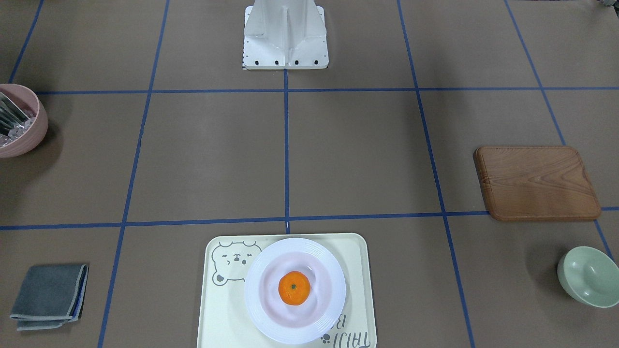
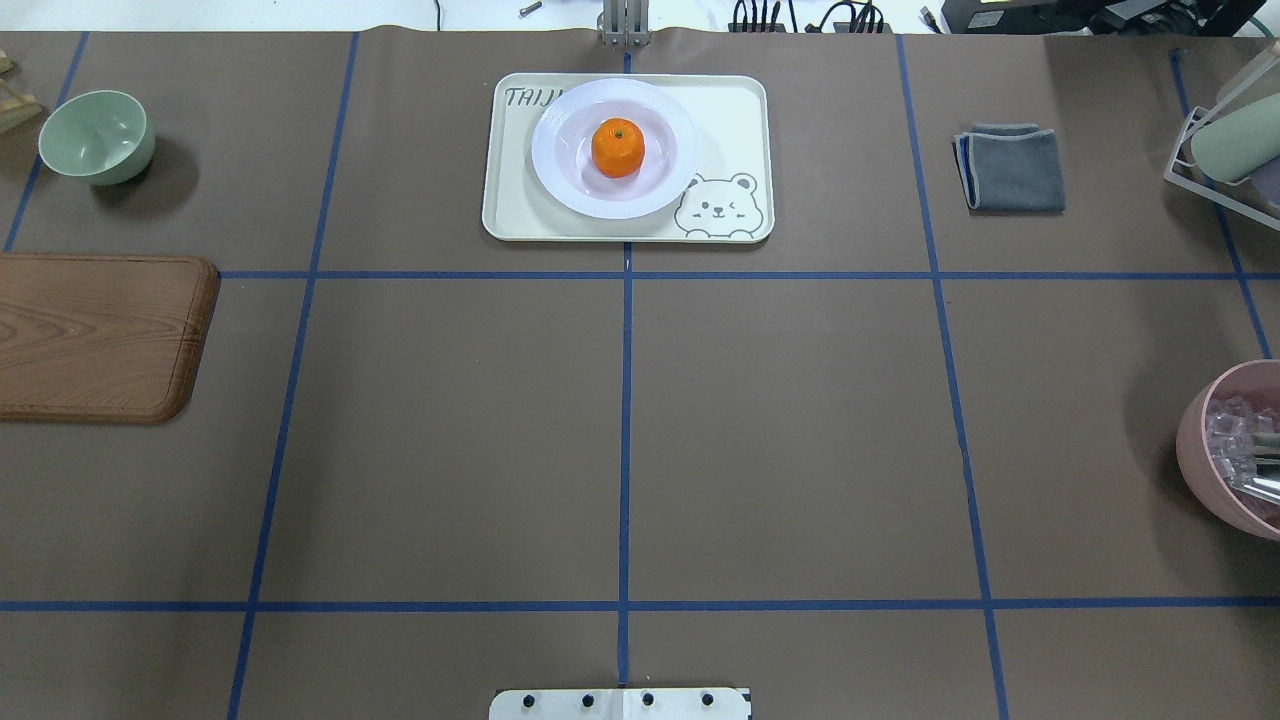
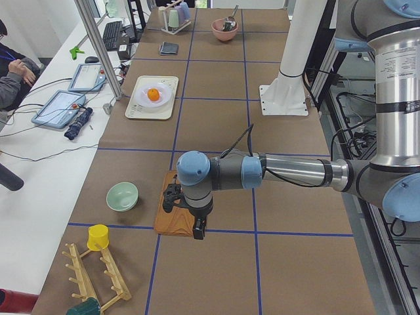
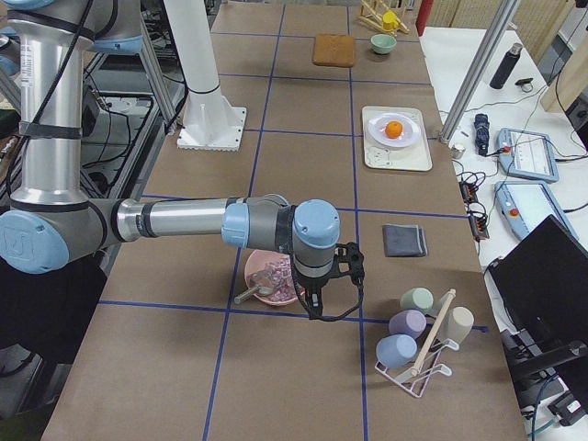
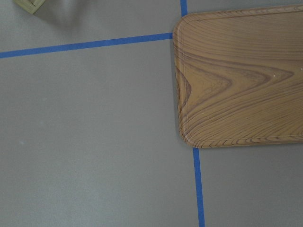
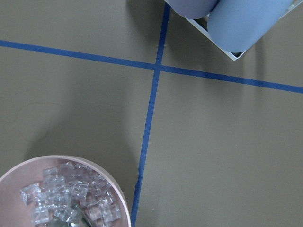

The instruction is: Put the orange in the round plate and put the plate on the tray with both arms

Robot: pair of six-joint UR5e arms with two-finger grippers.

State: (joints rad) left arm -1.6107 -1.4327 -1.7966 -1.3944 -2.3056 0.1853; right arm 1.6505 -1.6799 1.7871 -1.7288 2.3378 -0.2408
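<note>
The orange (image 1: 294, 288) (image 2: 617, 147) rests in the middle of the round plate (image 1: 261, 309) (image 2: 560, 180). That plate stands on the tray (image 1: 217, 319) (image 2: 740, 110) at the table's far edge. Neither arm reaches it. My left gripper (image 3: 196, 230) shows only in the exterior left view, hanging over the wooden board's corner; it is open. My right gripper (image 4: 315, 299) shows only in the exterior right view, hanging beside the pink bowl, and it is open too. No fingers appear in either wrist view.
A wooden board (image 2: 95, 335) (image 5: 236, 75) and a green bowl (image 2: 97, 135) lie on my left side. On my right are a pink bowl (image 2: 1235, 450) (image 6: 61, 189) of clear cubes, a grey cloth (image 2: 1010, 168) and a cup rack (image 2: 1225, 140).
</note>
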